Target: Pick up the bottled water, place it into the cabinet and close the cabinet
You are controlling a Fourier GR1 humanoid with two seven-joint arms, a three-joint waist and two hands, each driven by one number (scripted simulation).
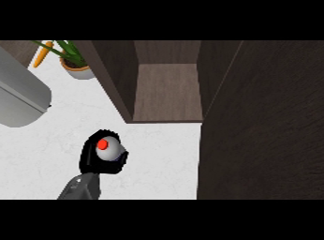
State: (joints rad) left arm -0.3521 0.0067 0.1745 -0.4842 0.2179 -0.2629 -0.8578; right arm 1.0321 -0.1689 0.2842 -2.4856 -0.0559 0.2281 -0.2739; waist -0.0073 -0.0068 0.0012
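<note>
**Head view: bottle held in one hand, just below the open cabinet**

Head view, the only one you have. Look at the lower centre-left of the frame: a grey forearm comes up from the bottom edge and ends in a black hand (99, 157). Which arm it belongs to you cannot settle from this frame; it sits left of centre. The black fingers are curled round the bottled water (108, 147), and you see the bottle end-on, as a pale round shape with a red cap facing up toward you. Most of the bottle's body is hidden inside the hand, so only that top end shows. The hand wraps it from the left and from below.

The bottle and hand sit over the white counter (26, 154), below the lower front edge of the cabinet (166, 91), close to it but not inside. The cabinet opening fills the upper centre of the frame: you see a brown wooden shelf floor between dark side walls. Its dark door (268, 122) stands open and takes up the whole right side of the frame, from top to bottom, its edge just to the right of the hand.

At the upper left, a large grey rounded appliance (12, 93) lies along the frame's left edge. Beside it, further up, a potted plant (75, 63) stands on the counter, with an orange item (43, 54) just to its left.

No second hand shows anywhere.
</note>
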